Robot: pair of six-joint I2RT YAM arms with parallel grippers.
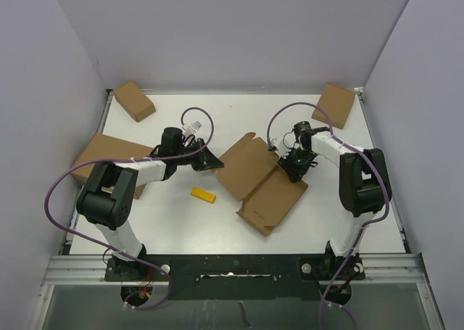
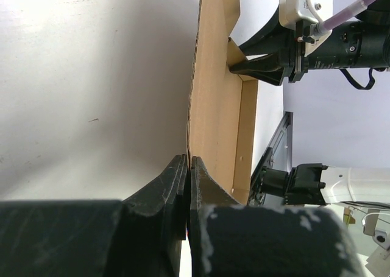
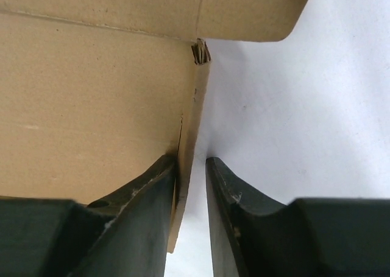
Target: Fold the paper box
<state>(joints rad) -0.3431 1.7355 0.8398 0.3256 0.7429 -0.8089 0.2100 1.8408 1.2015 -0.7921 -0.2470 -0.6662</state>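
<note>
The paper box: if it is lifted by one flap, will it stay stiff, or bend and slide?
Probably light: the paper box is thin, open cardboard. Lifted by one flap, it would likely bend at its fold lines, not stay flat. Pushed, it may slide on the smooth table.

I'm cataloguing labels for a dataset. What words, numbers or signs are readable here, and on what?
No text here can be read.
paper box: small dark print by its near left corner, too small to read.
yellow block: no marking visible.
</note>
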